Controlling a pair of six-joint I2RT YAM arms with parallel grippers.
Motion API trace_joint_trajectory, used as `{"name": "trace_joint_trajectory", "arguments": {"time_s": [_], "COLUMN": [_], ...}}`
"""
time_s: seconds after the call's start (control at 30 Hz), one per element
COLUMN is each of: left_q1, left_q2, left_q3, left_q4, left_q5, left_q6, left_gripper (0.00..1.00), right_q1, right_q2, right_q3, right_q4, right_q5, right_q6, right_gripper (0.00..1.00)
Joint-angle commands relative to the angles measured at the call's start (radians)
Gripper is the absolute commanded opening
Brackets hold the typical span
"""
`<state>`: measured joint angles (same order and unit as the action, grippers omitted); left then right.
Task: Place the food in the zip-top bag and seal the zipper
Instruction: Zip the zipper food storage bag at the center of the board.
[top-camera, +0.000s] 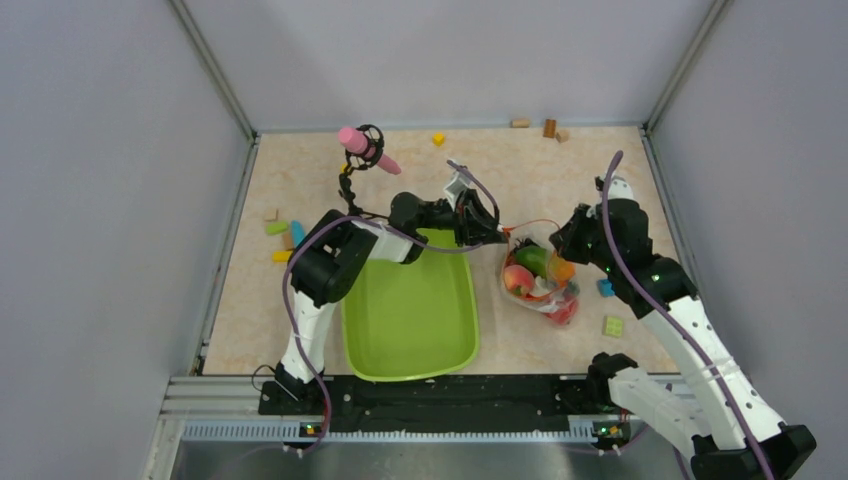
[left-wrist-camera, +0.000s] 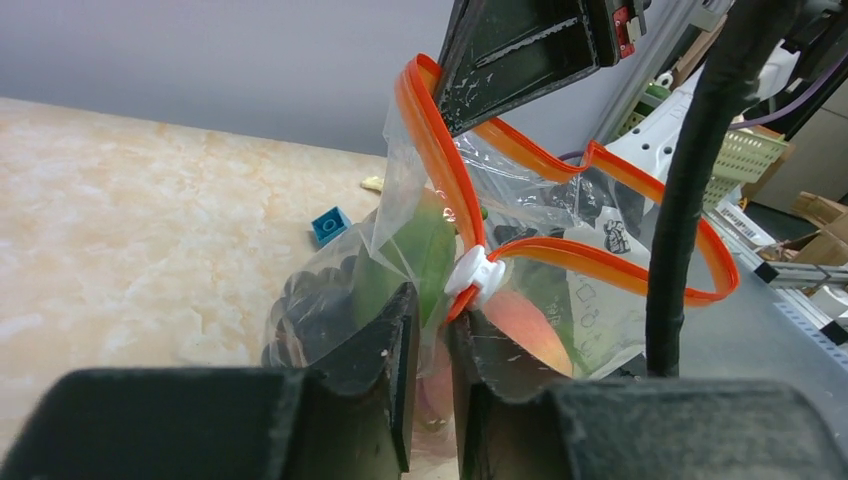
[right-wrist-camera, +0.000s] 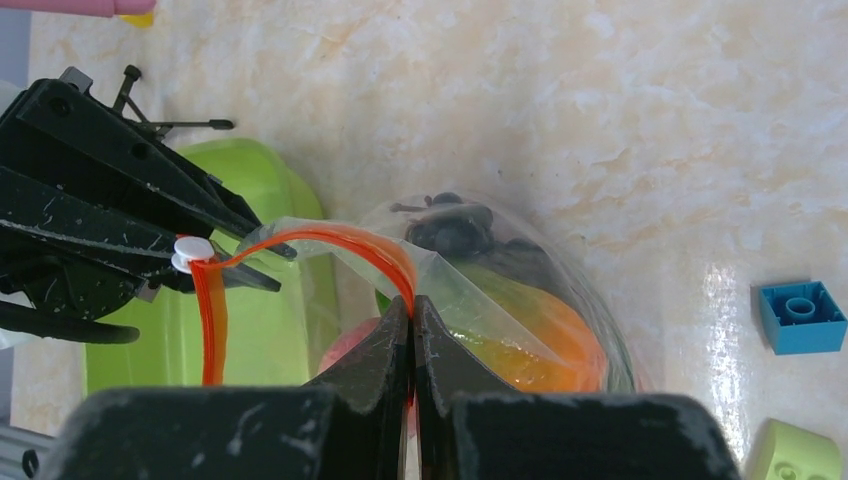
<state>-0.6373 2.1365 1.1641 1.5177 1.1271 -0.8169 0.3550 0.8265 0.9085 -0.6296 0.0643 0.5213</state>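
The zip-top bag (top-camera: 541, 285) lies right of the tray with the food inside: a peach (top-camera: 518, 280), a green-and-orange mango (top-camera: 562, 270), a red piece (top-camera: 563, 312) and dark grapes (left-wrist-camera: 310, 300). Its mouth is open, and the orange-red zipper (left-wrist-camera: 600, 265) makes a loop. My left gripper (left-wrist-camera: 432, 305) is closing on the bag's mouth at its left end, just below the white slider (left-wrist-camera: 477, 272). My right gripper (right-wrist-camera: 412, 305) is shut on the zipper (right-wrist-camera: 370, 245) at the other end. The right one holds the mouth up off the table.
The lime-green tray (top-camera: 410, 310) lies left of the bag, under my left arm. A pink object on a black stand (top-camera: 365, 150) is at the back. A blue block (top-camera: 604, 288) and a green block (top-camera: 613, 326) lie right of the bag. More blocks (top-camera: 280, 235) lie at the far left.
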Motion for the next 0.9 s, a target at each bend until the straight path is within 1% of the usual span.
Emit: {"name": "trace_joint_trajectory", "arguments": {"time_s": [0.0, 0.03, 0.2, 0.27, 0.3, 0.33, 0.37, 0.43, 0.47, 0.53, 0.57, 0.63, 0.7, 0.77, 0.83, 0.87], "left_q1": [-0.002, -0.002, 0.004, 0.009, 0.012, 0.015, 0.017, 0.018, 0.016, 0.013, 0.007, -0.016, -0.047, -0.078, -0.1, -0.108], "left_q2": [-0.056, -0.065, -0.125, -0.156, -0.171, -0.187, -0.206, -0.249, -0.277, -0.341, -0.379, -0.447, -0.49, -0.508, -0.514, -0.515], "left_q3": [-0.018, -0.024, -0.078, -0.091, -0.096, -0.097, -0.098, -0.097, -0.098, -0.103, -0.103, -0.085, -0.045, -0.002, 0.047, 0.079], "left_q4": [0.1, 0.101, 0.1, 0.101, 0.096, 0.084, 0.05, -0.079, -0.177, -0.408, -0.544, -0.795, -0.996, -1.134, -1.257, -1.326], "left_q5": [-0.035, -0.039, -0.043, -0.023, -0.014, -0.009, -0.005, -0.007, -0.019, -0.067, -0.111, -0.194, -0.259, -0.28, -0.3, -0.333], "left_q6": [0.01, 0.009, -0.002, -0.032, -0.056, -0.066, -0.074, -0.044, 0.0, 0.16, 0.25, 0.414, 0.532, 0.598, 0.631, 0.642], "left_gripper": [0.1, 0.0, 0.0, 0.0, 0.0, 0.0, 0.0, 0.0, 0.0, 0.0, 0.0, 0.0, 0.0, 0.0, 0.0, 0.0], "right_q1": [-0.012, -0.012, -0.011, -0.012, -0.012, -0.012, -0.012, -0.013, -0.012, -0.013, -0.012, -0.012, -0.011, -0.013, -0.012, -0.013], "right_q2": [-0.015, -0.017, -0.024, -0.024, -0.025, -0.029, -0.033, -0.05, -0.062, -0.085, -0.098, -0.125, -0.15, -0.17, -0.188, -0.196], "right_q3": [-0.007, -0.005, 0.025, 0.045, 0.053, 0.061, 0.071, 0.092, 0.101, 0.126, 0.135, 0.14, 0.136, 0.133, 0.122, 0.109], "right_q4": [0.011, 0.006, -0.061, -0.096, -0.104, -0.109, -0.111, -0.113, -0.112, -0.104, -0.097, -0.069, -0.031, 0.011, 0.077, 0.123], "right_q5": [-0.006, 0.0, 0.078, 0.098, 0.102, 0.102, 0.092, 0.073, 0.07, 0.054, 0.044, 0.005, -0.048, -0.106, -0.166, -0.195], "right_q6": [0.01, 0.01, -0.015, -0.039, -0.053, -0.061, -0.071, -0.09, -0.093, -0.115, -0.123, -0.146, -0.165, -0.189, -0.228, -0.24], "right_gripper": [0.0, 0.0, 0.01, 0.11, 0.21, 0.26, 0.33, 0.48, 0.59, 0.72, 0.77, 0.8, 0.81, 0.81, 0.81, 0.81]}}
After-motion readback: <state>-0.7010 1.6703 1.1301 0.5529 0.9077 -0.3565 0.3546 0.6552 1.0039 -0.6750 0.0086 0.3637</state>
